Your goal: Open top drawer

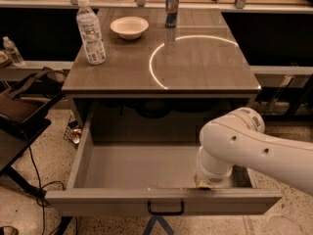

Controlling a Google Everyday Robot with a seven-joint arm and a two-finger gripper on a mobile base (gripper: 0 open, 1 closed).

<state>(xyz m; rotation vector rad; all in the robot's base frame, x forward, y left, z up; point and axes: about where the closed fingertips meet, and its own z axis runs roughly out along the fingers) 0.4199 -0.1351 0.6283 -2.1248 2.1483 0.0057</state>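
Observation:
The top drawer [137, 168] is a deep grey box pulled far out from under the wooden table top [161, 58]. Its front panel [98, 202] carries a small dark loop handle [166, 208] at the centre. The drawer's inside shows dark round things at the back. My white arm [254, 146] comes in from the right and bends down into the drawer. The gripper [211, 181] is at the inner side of the front panel, right of the handle, and the arm's wrist hides its fingers.
On the table top stand a water bottle [91, 31], a white bowl [129, 27] and a can [171, 2]. A dark chair with bags [22, 111] and cables stands at the left. A black frame and shelf stand behind and to the right.

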